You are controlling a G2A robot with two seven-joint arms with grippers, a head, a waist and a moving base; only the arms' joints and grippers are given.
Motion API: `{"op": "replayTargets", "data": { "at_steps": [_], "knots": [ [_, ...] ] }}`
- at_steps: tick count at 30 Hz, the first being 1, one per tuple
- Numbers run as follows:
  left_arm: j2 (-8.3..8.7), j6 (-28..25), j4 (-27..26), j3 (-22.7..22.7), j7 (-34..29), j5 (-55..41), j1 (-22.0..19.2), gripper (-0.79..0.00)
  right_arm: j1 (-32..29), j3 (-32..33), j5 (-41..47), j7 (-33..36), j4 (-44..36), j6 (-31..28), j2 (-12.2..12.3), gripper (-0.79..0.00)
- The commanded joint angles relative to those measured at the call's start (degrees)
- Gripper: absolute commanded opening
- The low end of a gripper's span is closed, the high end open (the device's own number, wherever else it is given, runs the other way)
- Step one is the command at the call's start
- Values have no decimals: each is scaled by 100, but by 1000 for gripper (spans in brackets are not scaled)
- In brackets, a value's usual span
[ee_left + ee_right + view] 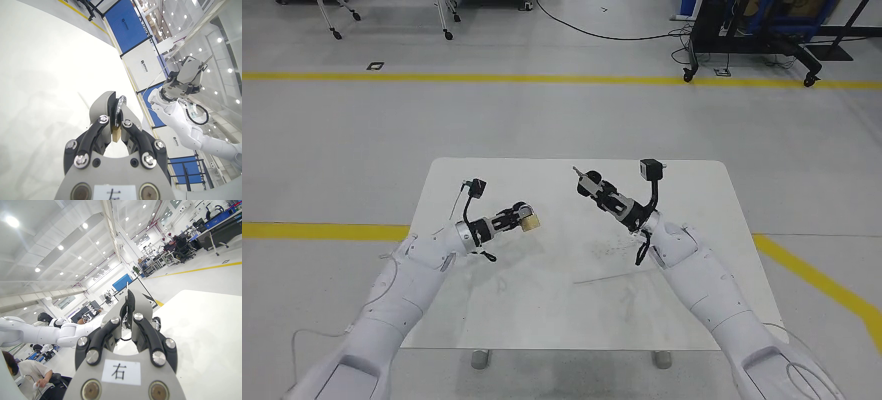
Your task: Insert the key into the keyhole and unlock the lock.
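Observation:
My left gripper (519, 219) hangs above the left half of the white table (572, 300), shut on a small brass padlock (531, 222). The left wrist view has the lock's brass body (116, 134) and its steel shackle (122, 101) pinched between the pads of that gripper (118, 101). Raised over the table's far middle, my right gripper (589, 184) is shut on a thin metal key (577, 171). The key's blade (127, 287) sticks out past the tips of that gripper (129, 295). Lock and key are apart, with a gap of bare table between them.
The right arm's gripper (186, 79) appears farther off in the left wrist view, and the left arm (47, 330) appears in the right wrist view. A yellow floor line (322, 230) runs on both sides of the table. Wheeled stands (752, 40) sit on the floor beyond.

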Motion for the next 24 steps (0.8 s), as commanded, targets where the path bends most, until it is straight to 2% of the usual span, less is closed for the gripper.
{"op": "replayTargets", "data": {
  "at_steps": [1,3,6,7,13,18,20,24],
  "knots": [
    [-12,396,-93,21,25,-14,49,-785,0,0,0,0,0,0,0,-785],
    [-83,930,-136,22,-210,-711,69,-785,0,0,0,0,0,0,0,-785],
    [-245,1981,291,82,-1024,-1933,-180,-785,0,0,0,0,0,0,0,-785],
    [-314,2173,428,132,-1199,-2183,-311,-785,0,0,0,0,0,0,0,-785],
    [-801,2601,1439,526,-1705,-3095,-859,-785,0,0,0,0,0,0,0,-785],
    [-1218,3268,2086,680,-2161,-3923,-1199,-785,0,0,0,0,0,0,0,-785],
    [-1353,3565,2284,775,-2274,-3985,-1336,-785,0,0,0,0,0,0,0,-785],
    [-1537,3657,2576,994,-2301,-3645,-1670,-785,0,0,0,0,0,0,0,-785]
  ]
}}
